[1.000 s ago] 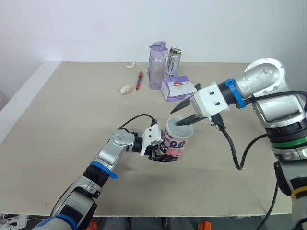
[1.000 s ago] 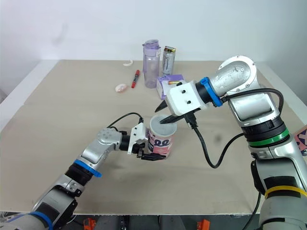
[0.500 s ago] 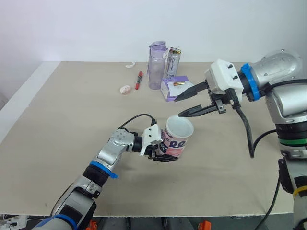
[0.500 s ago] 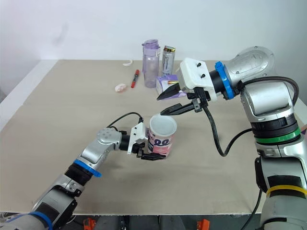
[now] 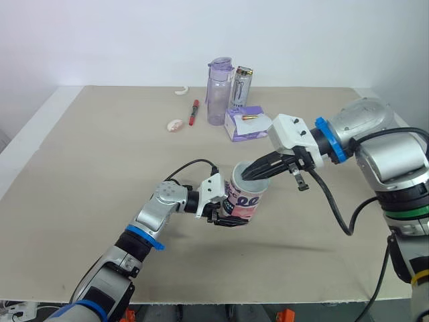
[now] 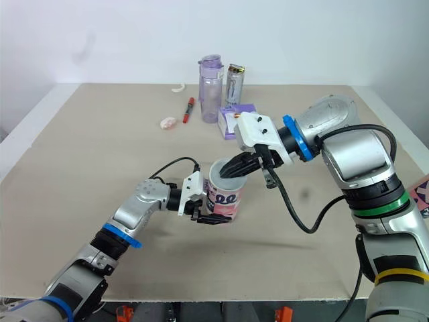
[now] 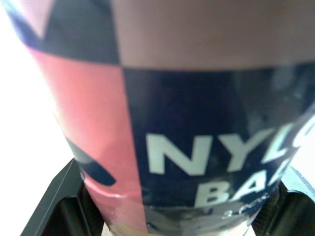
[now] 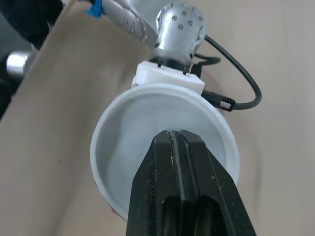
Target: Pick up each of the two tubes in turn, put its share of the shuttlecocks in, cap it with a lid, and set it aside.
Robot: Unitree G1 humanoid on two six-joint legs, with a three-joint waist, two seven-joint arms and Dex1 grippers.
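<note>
A short tube [image 5: 242, 200] printed in pink, navy and white stands upright just above the table, with a white lid [image 5: 259, 182] across its mouth. My left gripper [image 5: 223, 215] is shut on the tube's lower half; the left wrist view shows the tube's label [image 7: 197, 123] between the black fingers [image 7: 54, 209]. My right gripper [image 5: 249, 174] comes in from the right. Its fingers are shut together and their tips rest on the lid's centre. In the right wrist view the shut fingertips [image 8: 179, 140] lie over the white lid [image 8: 123, 147].
At the back of the table stand a purple water bottle [image 5: 220, 90], a drink can [image 5: 241, 84] and a purple box [image 5: 248, 124]. A red pen [image 5: 195, 112], a small pinkish object [image 5: 175, 125] and a white curved piece [image 5: 182, 91] lie to their left.
Half a second ago my right gripper hung open above and to the right of the tube. It has since shut and dropped onto the lid. The left arm and tube stayed still.
</note>
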